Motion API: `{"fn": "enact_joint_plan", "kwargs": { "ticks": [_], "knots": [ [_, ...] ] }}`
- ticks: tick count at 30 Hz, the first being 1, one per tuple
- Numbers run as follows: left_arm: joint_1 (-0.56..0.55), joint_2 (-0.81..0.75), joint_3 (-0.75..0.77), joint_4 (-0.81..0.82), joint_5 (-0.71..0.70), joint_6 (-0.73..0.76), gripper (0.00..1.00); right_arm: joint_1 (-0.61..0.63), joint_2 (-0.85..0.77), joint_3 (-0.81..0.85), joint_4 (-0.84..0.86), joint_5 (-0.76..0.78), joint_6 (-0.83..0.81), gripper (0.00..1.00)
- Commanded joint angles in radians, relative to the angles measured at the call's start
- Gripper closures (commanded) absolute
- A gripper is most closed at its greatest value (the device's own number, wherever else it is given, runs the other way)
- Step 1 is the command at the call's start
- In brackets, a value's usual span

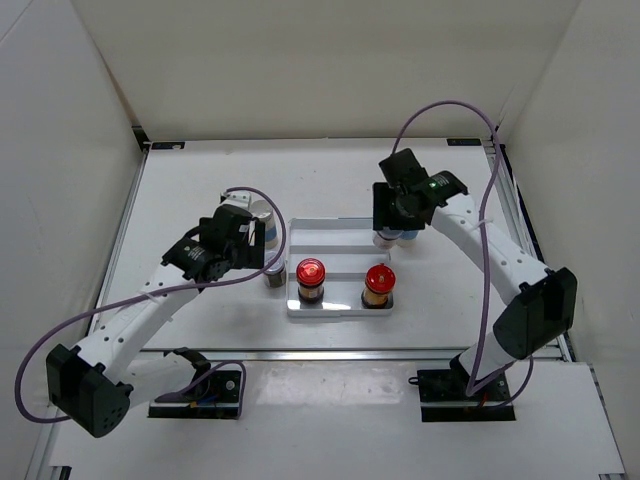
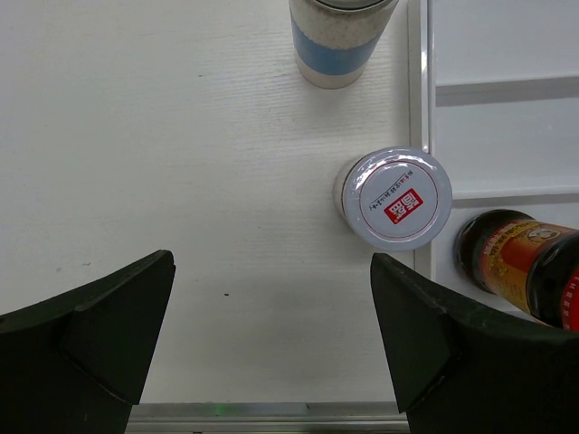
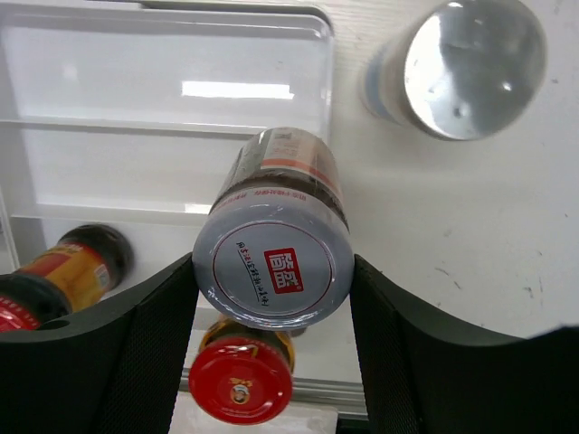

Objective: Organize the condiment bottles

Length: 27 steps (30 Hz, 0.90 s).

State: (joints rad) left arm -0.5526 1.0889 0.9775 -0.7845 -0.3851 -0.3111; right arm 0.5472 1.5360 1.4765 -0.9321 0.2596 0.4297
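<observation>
Hovering at the left of the overhead view, the left gripper (image 2: 271, 262) is holding its jaws wide apart with nothing between them, looking down on the loose silver-lidded bottle (image 2: 395, 197), which is standing on the table (image 2: 181, 181) right against the left rim of the white tray (image 2: 507, 145); one grey-capped bottle (image 2: 339, 41) is standing past it at the upper edge of that wrist view, also off the tray. Toward the middle, one red-capped bottle (image 1: 311, 280) and the other red-capped bottle (image 1: 379, 285) are standing upright on the tray's nearest step. At the right, the right gripper (image 3: 271, 280) is clamping its jaws on the sides of the held silver-lidded bottle (image 3: 274, 231) over the tray's right part, while a second grey-capped bottle (image 3: 466, 68) is waiting on the table at the upper right of that wrist view. The step in hand is probably placing this held bottle on a free step. Its long axis is running almost straight away from the wrist camera, lid facing the lens, base pointing down at the tray, so the next move is likely calling for a level descent clear of the red caps before the jaws part
</observation>
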Motion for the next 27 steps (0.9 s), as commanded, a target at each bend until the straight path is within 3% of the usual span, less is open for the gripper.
{"fn": "enact_joint_plan", "kwargs": {
  "ticks": [1, 14, 16, 17, 19, 22, 27],
  "knots": [
    [0.003, -0.006, 0.033, 0.01, 0.002, 0.007, 0.0, 0.048, 0.018, 0.048, 0.041, 0.006, -0.002, 0.96],
    [0.003, 0.037, 0.033, 0.01, 0.011, 0.007, 0.0, 0.106, 0.171, -0.067, 0.165, -0.013, 0.06, 0.98],
    [0.003, 0.046, 0.033, 0.01, 0.04, 0.007, 0.0, 0.106, 0.171, -0.079, 0.174, 0.006, 0.084, 0.92],
    [0.003, 0.057, 0.033, 0.019, 0.054, 0.007, 0.0, 0.106, 0.171, -0.093, 0.174, 0.015, 0.084, 0.89],
    [0.003, 0.086, 0.033, 0.019, 0.11, 0.007, 0.0, 0.106, 0.171, -0.093, 0.174, 0.015, 0.084, 0.45],
    [0.003, 0.136, 0.043, 0.019, 0.179, 0.007, 0.0, 0.118, 0.139, -0.079, 0.135, 0.05, 0.093, 0.0],
    [0.003, 0.161, 0.052, 0.019, 0.229, 0.007, 0.0, 0.128, 0.001, -0.031, 0.032, 0.135, 0.067, 0.0]
  ]
}}
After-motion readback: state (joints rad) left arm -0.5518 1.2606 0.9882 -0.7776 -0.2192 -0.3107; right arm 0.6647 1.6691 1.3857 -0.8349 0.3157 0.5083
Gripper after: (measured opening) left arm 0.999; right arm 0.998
